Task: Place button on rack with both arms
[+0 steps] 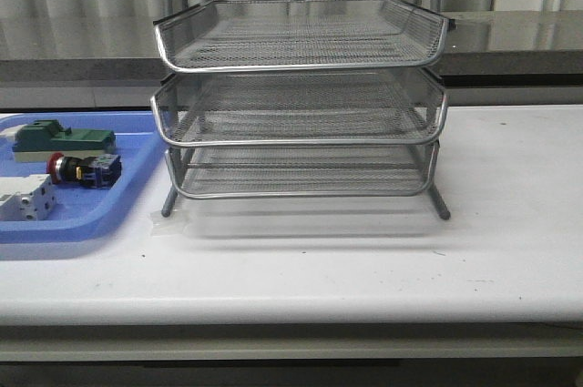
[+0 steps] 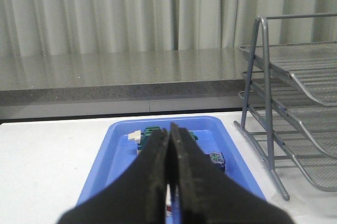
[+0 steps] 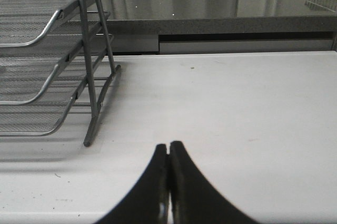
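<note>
So the button [image 1: 82,169] lies on its side in the blue tray [image 1: 127,191], red head toward the tray's left, blue rear block toward the rack [image 1: 301,100]. Green block [image 1: 64,138] sits just behind it, white terminal block [image 1: 25,198] just in front and to the left, so we've got little room for the fingers.

Left gripper [image 2: 169,168] points level, short of the tray, with its fingers pressed together, holding nothing. Right gripper [image 3: 168,182] is the same: fingers closed, empty, short of the table's front edge, pointing toward bare white table [image 3: 237,129] on the rack's right side. Neither arm shows in the front view.

Step in hand, as we read it: the left arm's pick. We'd spread the fingers first, then come down over the black body, jaws across its short axis, clear of both neighbours. Gripping the round head risks it slipping out.

All three rack tiers look empty. The lower tiers offer little clearance, so the top one seems the easiest drop. We can't tell from these views whether a handover is needed.
</note>
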Action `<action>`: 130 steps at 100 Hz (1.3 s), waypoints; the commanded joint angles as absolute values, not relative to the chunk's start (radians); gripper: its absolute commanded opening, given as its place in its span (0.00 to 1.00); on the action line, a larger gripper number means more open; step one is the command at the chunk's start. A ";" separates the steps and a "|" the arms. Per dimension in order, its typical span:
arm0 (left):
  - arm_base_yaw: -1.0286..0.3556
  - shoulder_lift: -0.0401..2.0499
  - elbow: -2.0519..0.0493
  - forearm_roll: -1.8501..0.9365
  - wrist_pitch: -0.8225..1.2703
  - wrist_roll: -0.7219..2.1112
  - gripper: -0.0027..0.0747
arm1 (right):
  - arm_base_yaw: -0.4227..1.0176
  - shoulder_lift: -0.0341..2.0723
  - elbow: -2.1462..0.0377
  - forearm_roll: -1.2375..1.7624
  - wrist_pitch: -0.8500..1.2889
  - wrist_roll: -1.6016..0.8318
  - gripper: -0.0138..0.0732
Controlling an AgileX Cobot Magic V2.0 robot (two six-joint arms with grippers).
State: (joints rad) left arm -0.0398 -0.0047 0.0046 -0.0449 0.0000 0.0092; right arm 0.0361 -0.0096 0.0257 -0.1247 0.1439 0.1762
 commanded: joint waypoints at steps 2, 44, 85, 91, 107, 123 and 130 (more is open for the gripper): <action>-0.039 -0.035 0.038 -0.053 -0.075 0.000 0.01 | 0.031 -0.027 0.028 -0.120 0.066 0.174 0.09; -0.039 -0.035 0.038 -0.053 -0.075 0.000 0.01 | 0.031 -0.027 0.028 -0.148 0.066 0.160 0.09; -0.039 -0.035 0.038 -0.053 -0.075 0.000 0.01 | 0.031 -0.027 0.028 -0.153 -0.010 0.161 0.09; -0.039 -0.035 0.038 -0.053 -0.075 0.000 0.01 | 0.031 -0.027 0.028 -0.153 -0.057 0.161 0.09; -0.039 -0.035 0.038 -0.053 -0.075 0.000 0.01 | 0.031 -0.023 -0.011 -0.117 -0.099 0.172 0.09; -0.039 -0.035 0.038 -0.053 -0.075 0.000 0.01 | 0.031 0.031 -0.142 -0.041 0.060 0.173 0.09; -0.039 -0.035 0.038 -0.053 -0.075 0.000 0.01 | 0.031 0.088 -0.218 -0.035 0.157 0.173 0.09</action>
